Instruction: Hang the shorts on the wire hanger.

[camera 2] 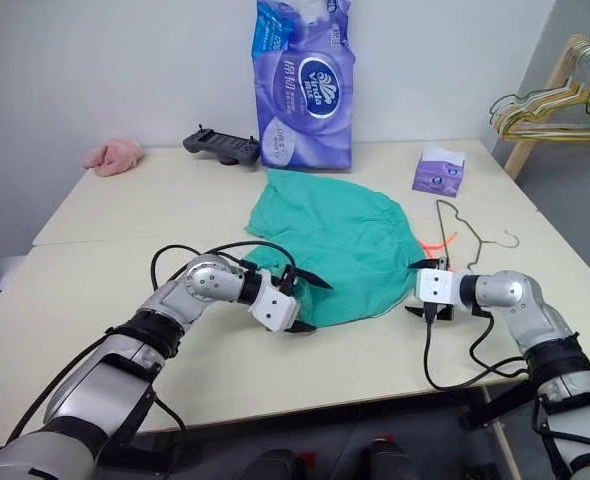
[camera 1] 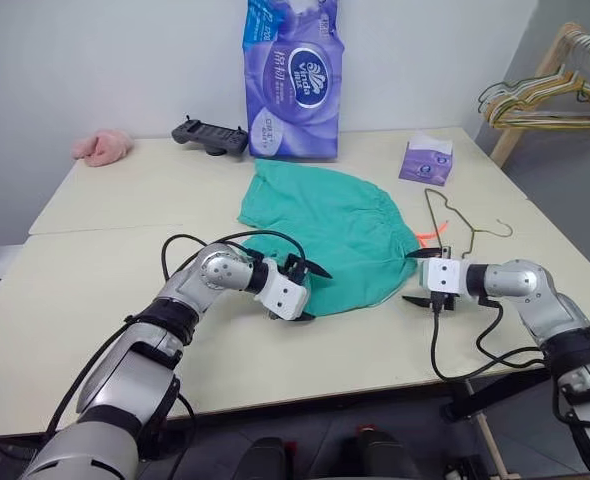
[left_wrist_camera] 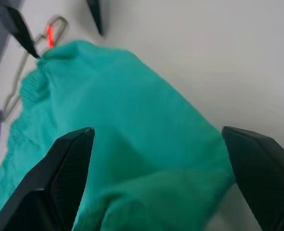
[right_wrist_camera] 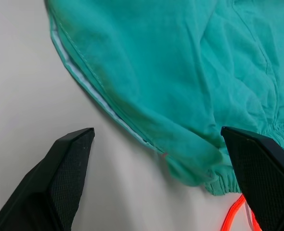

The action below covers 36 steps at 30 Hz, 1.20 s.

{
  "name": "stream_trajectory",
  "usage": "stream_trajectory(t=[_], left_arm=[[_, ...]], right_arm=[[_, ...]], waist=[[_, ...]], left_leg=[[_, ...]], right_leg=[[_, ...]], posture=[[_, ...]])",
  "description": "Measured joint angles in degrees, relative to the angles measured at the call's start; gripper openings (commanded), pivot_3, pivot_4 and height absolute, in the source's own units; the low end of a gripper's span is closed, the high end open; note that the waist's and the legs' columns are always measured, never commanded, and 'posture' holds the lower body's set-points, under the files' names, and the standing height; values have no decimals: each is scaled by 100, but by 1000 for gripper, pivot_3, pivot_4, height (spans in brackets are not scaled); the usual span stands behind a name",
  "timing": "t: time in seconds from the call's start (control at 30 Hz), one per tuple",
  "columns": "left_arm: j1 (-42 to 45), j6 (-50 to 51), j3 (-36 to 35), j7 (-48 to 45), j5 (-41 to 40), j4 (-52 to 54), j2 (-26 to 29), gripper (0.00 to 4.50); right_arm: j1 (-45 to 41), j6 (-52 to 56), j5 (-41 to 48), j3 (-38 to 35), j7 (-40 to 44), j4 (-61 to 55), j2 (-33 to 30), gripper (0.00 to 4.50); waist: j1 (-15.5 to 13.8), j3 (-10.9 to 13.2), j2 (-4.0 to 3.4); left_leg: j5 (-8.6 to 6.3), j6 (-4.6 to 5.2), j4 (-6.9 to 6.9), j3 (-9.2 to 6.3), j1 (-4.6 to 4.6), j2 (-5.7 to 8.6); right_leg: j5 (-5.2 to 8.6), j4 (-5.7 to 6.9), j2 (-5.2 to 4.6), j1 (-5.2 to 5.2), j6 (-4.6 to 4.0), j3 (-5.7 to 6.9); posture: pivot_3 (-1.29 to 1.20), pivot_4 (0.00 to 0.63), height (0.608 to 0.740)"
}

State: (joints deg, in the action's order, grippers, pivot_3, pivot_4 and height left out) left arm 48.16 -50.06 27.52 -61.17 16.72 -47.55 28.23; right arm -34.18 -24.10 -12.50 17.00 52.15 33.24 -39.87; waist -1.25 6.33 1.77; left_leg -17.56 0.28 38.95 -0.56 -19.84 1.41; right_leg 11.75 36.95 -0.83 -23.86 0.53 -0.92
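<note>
Both my jaws wide open, nothing held; left gripper [camera 1: 308, 293] and right gripper [camera 1: 418, 276] flank the shorts [camera 1: 330, 232]; wire hanger [camera 1: 453, 222] lies close to their waistband side, so a sloppy pinch could drag it.

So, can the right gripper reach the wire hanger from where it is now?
Probably yes. The wire hanger lies bare on the table just beyond the open right gripper, with nothing between them. Only the waistband corner of the shorts lies near the hanger's frame; whether they touch I cannot tell.
</note>
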Motion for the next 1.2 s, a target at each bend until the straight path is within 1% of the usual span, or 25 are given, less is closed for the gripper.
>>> stream_trajectory(t=[0.13,0.23,0.33,0.37,0.6,0.73,0.83,0.93,1.03,1.07,1.1,1.13,1.17,1.2], left_arm=[[305,-110,109,112,266,-393,-3,4500],[435,-175,191,226,446,-603,-17,4500],[471,-169,204,277,537,-721,-19,3870],[470,-166,207,266,542,-744,-20,3589],[470,-152,207,197,575,-902,-23,1348],[456,-133,203,172,558,-911,-18,33],[335,-92,179,146,476,-875,58,9],[94,168,35,30,206,-757,128,9],[-425,726,-212,-448,-349,-84,435,9],[-741,1097,-304,-729,-651,412,640,9],[-1278,1739,-439,-1154,-1185,1205,1026,9],[-1735,2548,-516,-1510,-1676,1949,1402,9],[-2354,3861,-554,-1993,-2452,3038,2026,9],[-2641,4680,-564,-2247,-2948,3570,2353,9]], right_arm=[[-326,-362,-310,153,-162,470,123,4488],[-585,-573,-564,280,-387,954,230,3864],[-776,-735,-785,399,-604,1311,283,2826],[-811,-792,-837,422,-621,1367,293,2473],[-978,-1023,-902,459,-750,1587,359,9],[-978,-1038,-902,458,-756,1598,364,0],[-977,-1020,-892,452,-758,1534,391,0],[-943,-866,-750,413,-692,1214,428,0],[-540,-486,-358,230,-365,315,419,0],[-256,-220,-110,196,-137,-203,348,0],[262,210,327,183,290,-1046,155,0],[700,681,726,199,674,-1718,-62,0],[1318,1348,1246,255,1202,-2691,-460,0],[1641,1750,1561,332,1526,-3163,-673,0]], waist=[[11,-21,-4],[14,-86,-3],[17,-111,-8],[16,-112,-7],[7,-112,-7],[6,-112,-8],[16,-113,-8],[27,-114,-9],[28,-117,-10],[30,-118,-11],[32,-126,-15],[32,-127,-16],[36,-126,-17],[29,-127,-19]], left_leg=[[0,0,0,3,2,-1],[0,0,-1,3,3,-1],[0,0,-1,4,4,0],[0,0,-1,3,4,0],[0,0,-1,1,1,0],[0,0,-1,2,0,0],[0,0,-1,5,-2,-1],[0,0,-1,2,-5,-3],[0,0,-3,-3,-5,-5],[-1,0,-5,-6,-10,-7],[-7,10,-6,-10,-11,-12],[-13,20,-7,-14,-14,-16],[-24,32,-6,-21,-36,-20],[-27,36,-2,-29,-39,-20]], right_leg=[[-1,1,0,0,1,-2],[-1,1,0,0,1,-3],[-1,2,0,0,0,-3],[-1,2,0,0,0,-3],[-1,4,0,-3,0,-2],[-2,6,-1,-6,-1,-3],[-2,13,-1,-14,-1,-7],[-2,18,-2,-18,-1,-4],[-2,22,-3,-20,-2,-2],[-2,24,-3,-25,-2,-1],[1,26,-2,-27,-5,3],[5,23,-2,-28,-8,8],[20,25,-2,-45,-7,17],[26,21,-4,-44,0,28]], posture=[[40,10,740],[41,8,740],[47,7,740],[47,7,740],[53,10,740],[58,12,740],[59,12,740],[64,18,740],[74,29,740],[74,29,740],[74,29,740],[80,31,740],[89,30,740],[89,30,740]])
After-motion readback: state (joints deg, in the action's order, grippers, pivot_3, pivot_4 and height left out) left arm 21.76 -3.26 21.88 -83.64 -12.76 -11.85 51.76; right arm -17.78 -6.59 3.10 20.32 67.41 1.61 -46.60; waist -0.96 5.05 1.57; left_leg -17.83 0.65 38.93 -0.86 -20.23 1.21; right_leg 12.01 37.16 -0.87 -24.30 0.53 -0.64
